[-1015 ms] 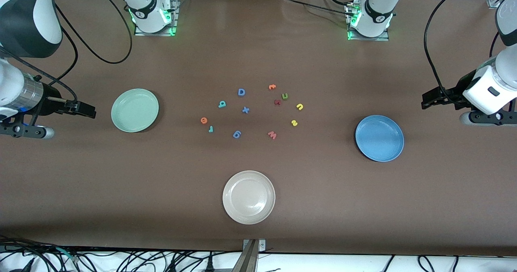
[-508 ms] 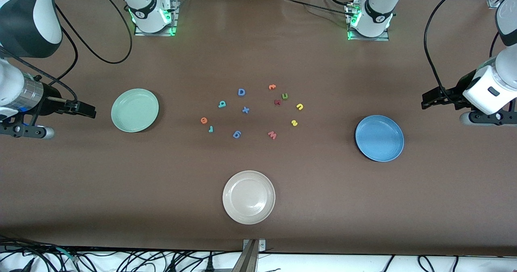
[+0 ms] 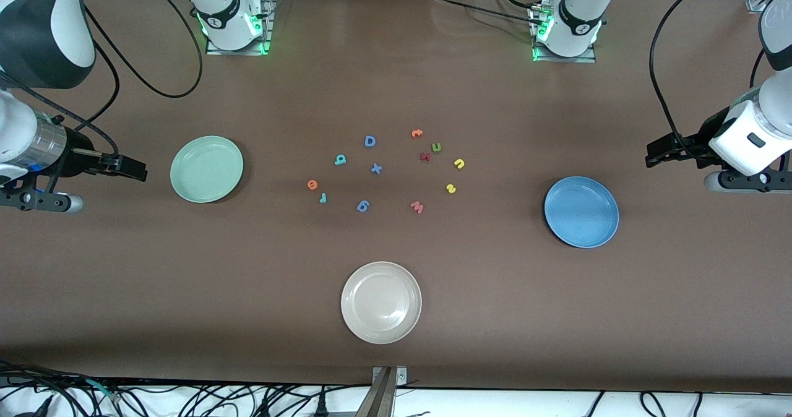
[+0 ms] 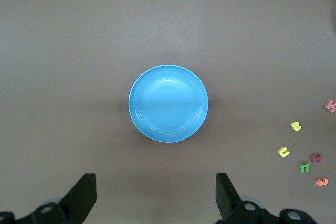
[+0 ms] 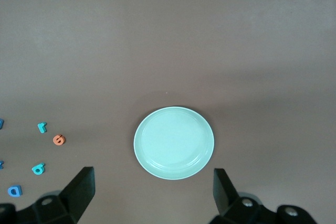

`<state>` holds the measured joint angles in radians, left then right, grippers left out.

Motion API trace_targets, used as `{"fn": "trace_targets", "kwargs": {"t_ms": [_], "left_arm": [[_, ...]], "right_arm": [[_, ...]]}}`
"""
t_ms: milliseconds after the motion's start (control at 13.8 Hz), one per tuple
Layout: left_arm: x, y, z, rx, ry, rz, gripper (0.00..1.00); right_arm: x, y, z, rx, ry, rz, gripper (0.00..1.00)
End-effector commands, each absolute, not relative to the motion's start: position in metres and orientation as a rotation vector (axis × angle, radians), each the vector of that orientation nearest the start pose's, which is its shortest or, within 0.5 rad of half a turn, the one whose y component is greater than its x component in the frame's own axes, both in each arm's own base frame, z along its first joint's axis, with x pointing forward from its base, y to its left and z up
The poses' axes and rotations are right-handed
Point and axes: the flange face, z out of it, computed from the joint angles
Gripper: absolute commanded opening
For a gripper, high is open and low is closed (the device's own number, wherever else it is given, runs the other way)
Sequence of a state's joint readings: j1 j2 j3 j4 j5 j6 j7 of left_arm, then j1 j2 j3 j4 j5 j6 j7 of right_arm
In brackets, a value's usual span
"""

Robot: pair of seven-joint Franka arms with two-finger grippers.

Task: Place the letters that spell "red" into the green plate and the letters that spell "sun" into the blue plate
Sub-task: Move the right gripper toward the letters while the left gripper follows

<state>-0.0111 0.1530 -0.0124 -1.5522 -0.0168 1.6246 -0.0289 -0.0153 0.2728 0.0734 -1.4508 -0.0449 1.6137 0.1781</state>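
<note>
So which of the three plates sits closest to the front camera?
The cream-white plate. It lies lowest in the front view, below the cluster of letters, while the green plate and the blue plate sit farther back toward the table's two ends.

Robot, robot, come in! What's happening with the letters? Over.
Left end effector and right end effector open, empty, waiting at the table ends. Green plate and blue plate hold nothing. Letters lie mid-table. Nothing blocking.

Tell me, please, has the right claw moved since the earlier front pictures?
No. The right claw hangs open in the same spot beside the green plate, toward the right arm's end of the table, with the same gap to the plate's rim.
</note>
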Motion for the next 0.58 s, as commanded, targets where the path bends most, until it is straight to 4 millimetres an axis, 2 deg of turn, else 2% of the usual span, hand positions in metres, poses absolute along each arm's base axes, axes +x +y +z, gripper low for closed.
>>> {"fn": "trace_targets", "kwargs": {"t_ms": [0, 145, 218, 508], "left_arm": [[0.597, -0.017, 0.55, -3.187, 0.008, 0.143, 1.0], [0.597, -0.017, 0.55, -3.187, 0.005, 0.143, 1.0], [0.597, -0.017, 0.55, -3.187, 0.008, 0.143, 1.0], [0.598, -0.017, 0.551, -3.188, 0.01, 0.141, 1.0]], "right_arm": [[0.629, 0.028, 0.527, -3.169, 0.196, 0.168, 1.0], [0.631, 0.033, 0.521, -3.161, 0.258, 0.175, 1.0], [0.633, 0.042, 0.515, -3.156, 0.305, 0.179, 0.99], [0.631, 0.107, 0.484, -3.154, 0.432, 0.177, 0.99]]}}
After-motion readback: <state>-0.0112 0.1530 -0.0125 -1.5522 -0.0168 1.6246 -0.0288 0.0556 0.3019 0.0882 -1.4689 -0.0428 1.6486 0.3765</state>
